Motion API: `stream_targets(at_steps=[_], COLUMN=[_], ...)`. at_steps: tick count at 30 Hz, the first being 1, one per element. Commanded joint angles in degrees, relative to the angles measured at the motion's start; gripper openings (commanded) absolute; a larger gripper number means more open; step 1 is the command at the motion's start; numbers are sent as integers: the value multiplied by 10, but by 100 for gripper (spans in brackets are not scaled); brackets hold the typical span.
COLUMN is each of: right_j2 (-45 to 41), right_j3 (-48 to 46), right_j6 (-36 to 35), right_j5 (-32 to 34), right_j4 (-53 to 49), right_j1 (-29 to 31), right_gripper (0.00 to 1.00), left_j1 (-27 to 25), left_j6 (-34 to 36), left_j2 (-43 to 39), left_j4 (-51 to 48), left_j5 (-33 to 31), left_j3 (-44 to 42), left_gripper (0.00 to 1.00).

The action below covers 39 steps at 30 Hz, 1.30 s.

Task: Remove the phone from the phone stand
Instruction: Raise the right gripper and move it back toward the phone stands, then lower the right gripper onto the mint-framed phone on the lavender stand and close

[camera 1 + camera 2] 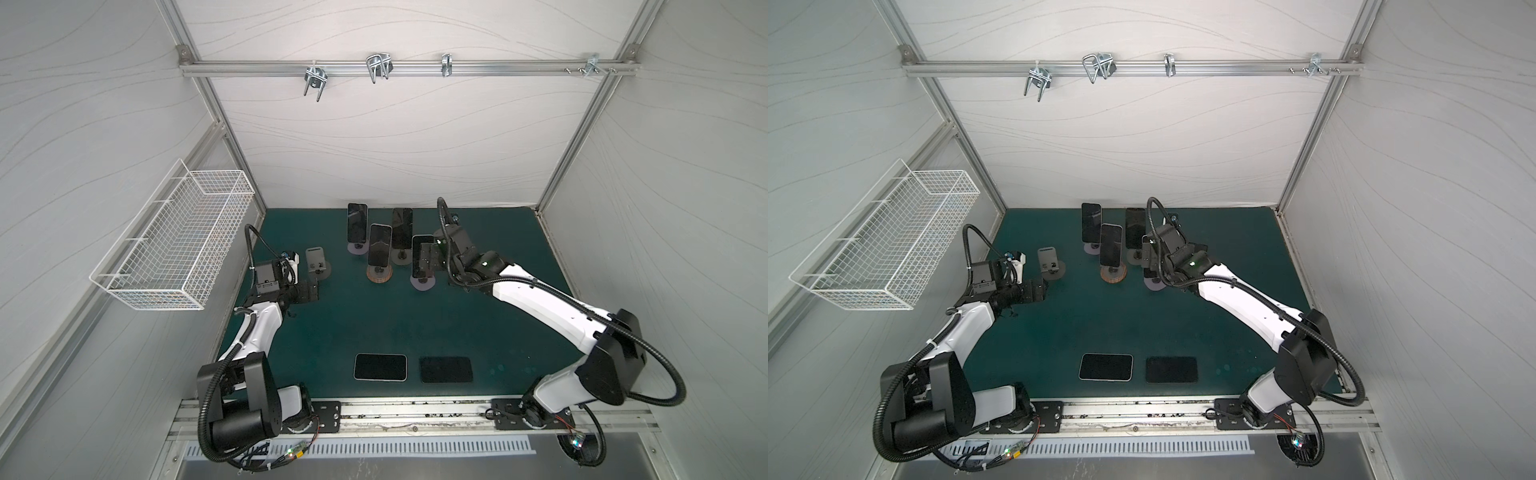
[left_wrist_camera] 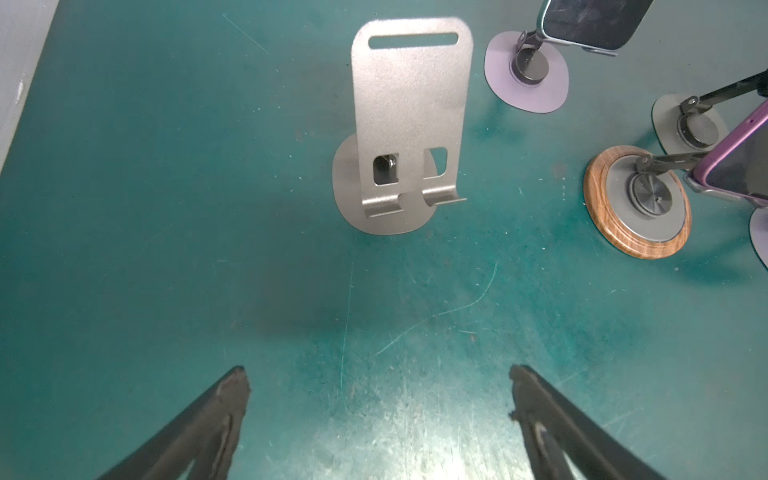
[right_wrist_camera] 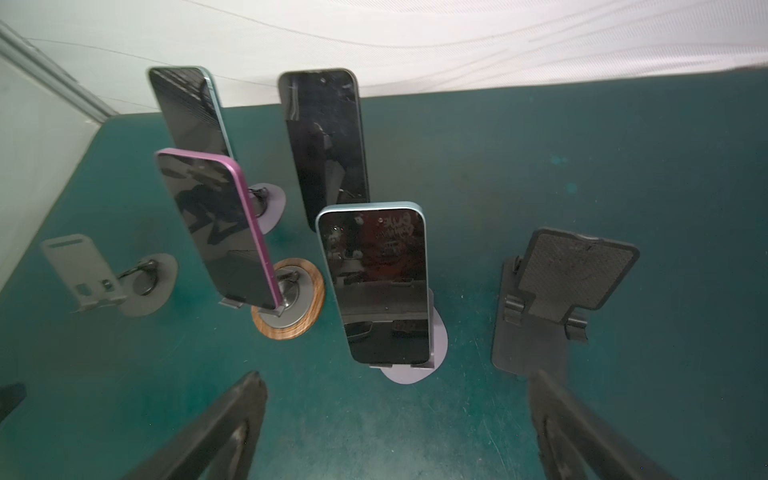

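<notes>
Blue-edged phone (image 3: 380, 282) leans on its lilac-based stand (image 3: 440, 336), the nearest to the right gripper (image 3: 397, 376) of four occupied stands grouped toward the back edge of the green mat (image 1: 498, 324). That gripper faces it with fingers wide apart, clamped on nothing. Left gripper (image 2: 376, 370), fingers likewise apart and holding nothing, faces an empty grey stand (image 2: 409, 112). A white-edged phone (image 1: 380, 367) and a black phone (image 1: 446, 369) lie flat near the front edge.

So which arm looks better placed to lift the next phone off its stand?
Probably the right. The right tool, open, faces the blue-edged phone close ahead on its lilac-based stand. The left tool, also open, faces only an empty grey stand.
</notes>
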Motion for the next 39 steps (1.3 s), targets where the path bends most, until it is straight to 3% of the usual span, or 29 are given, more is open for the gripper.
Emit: stream_targets(at_steps=[1, 11, 17, 33, 39], right_j2=[34, 124, 159, 226, 233], right_j3=[35, 104, 125, 179, 165], right_j6=[30, 37, 26, 69, 60], right_j5=[7, -8, -53, 14, 3], right_j4=[-39, -60, -43, -90, -62], right_j1=[-11, -18, -19, -18, -18], right_gripper=[99, 99, 99, 98, 92], left_j1=[3, 3, 4, 3, 3], left_j6=[6, 8, 8, 8, 9], left_j2=[-12, -11, -10, -13, -12], left_j4=[14, 12, 12, 12, 12], left_j5=[-1, 4, 2, 4, 5], left_j3=[2, 2, 2, 1, 2], left_gripper=[100, 100, 100, 100, 100])
